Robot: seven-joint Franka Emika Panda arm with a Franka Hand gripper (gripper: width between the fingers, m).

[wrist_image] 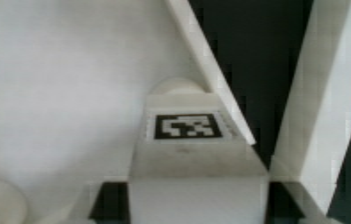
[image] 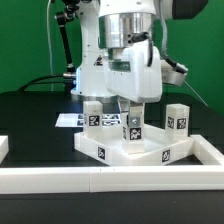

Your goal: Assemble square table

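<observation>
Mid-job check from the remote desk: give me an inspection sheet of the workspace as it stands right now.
Surface: black table, bordered in front by a long white rail.
Job's things: square tabletop lies flat against the rail; three tagged legs stand on or behind it, one on the exterior view's left, one in the middle, one on the right. A fourth leg is not seen.
Clutter: marker board flat behind the tabletop.
Grippers: gripper closed on the middle leg.
Cables: a dark cable at the wrist.
Surroundings: green backdrop.
</observation>
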